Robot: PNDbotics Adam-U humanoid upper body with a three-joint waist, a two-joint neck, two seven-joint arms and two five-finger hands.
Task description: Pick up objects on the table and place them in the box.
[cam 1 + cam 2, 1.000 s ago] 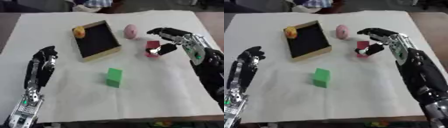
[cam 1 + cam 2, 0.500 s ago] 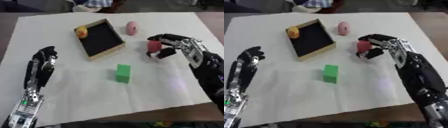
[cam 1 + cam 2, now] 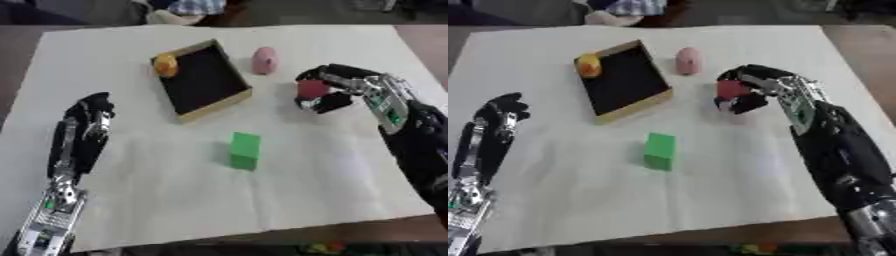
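Right hand point(image 3: 350, 90), fingers now curled round the small red block point(image 3: 311, 89) at right centre, has it gripped, ready for carrying to the black-lined wooden box point(image 3: 201, 80).

Both head eyes look down, sharing the table point(image 3: 350, 200).
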